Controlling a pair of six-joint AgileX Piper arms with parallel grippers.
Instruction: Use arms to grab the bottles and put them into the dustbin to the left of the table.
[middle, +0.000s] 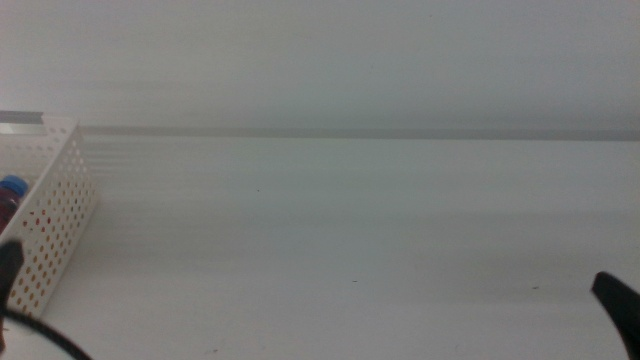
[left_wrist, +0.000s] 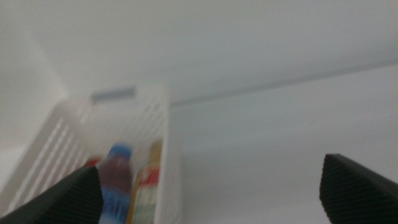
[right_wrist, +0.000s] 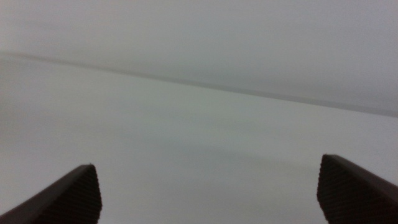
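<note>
Inside the basket you see the blue-capped bottle and juice bottle upright, just beyond your left gripper, nearer it than the right gripper; both grippers' jaws are spread, holding nothing.

The white perforated plastic basket is cut off by the middle view's left edge. Inside, only a blue cap and the dark red top of its bottle show; the left wrist view blurs the bottles.
</note>
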